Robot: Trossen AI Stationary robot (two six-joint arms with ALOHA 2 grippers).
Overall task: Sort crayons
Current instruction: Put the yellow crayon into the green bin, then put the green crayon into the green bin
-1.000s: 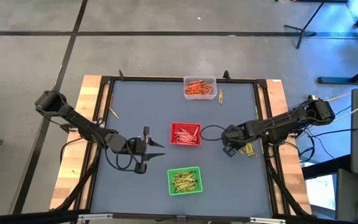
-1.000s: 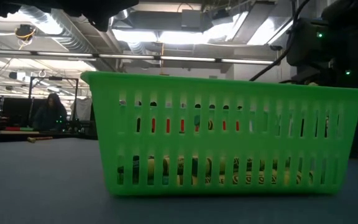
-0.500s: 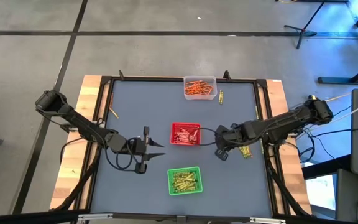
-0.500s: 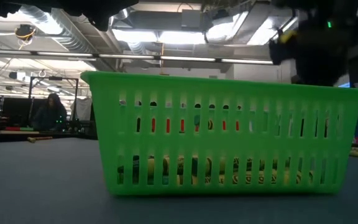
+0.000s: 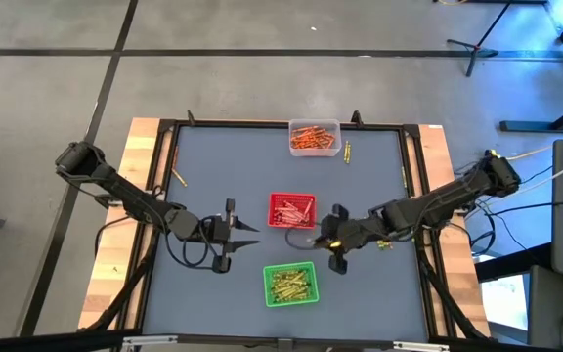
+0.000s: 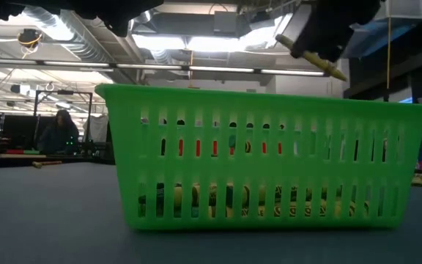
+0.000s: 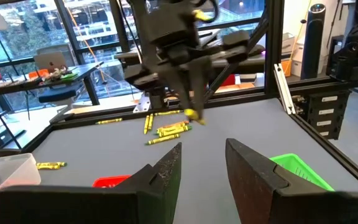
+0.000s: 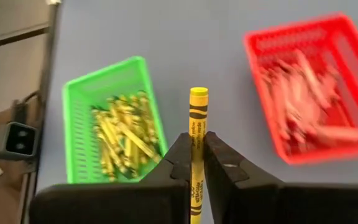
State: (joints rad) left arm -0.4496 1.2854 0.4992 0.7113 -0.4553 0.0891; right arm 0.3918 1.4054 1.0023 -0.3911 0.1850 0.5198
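A: Where was the yellow crayon (image 8: 197, 144)?

B: Pinched between the right gripper (image 5: 332, 241)'s 2 fingers (image 8: 178, 163), its end poking out past the tips, in the air just beside the green tray (image 5: 289, 284), between it and the red tray (image 5: 292, 210).

A: And the left gripper (image 5: 231, 235)?

B: Left of the green tray, its fingers slightly parted and gripping nothing.

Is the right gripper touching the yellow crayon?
Touching. The right wrist view shows the right gripper with both fingers pressed on the yellow crayon.
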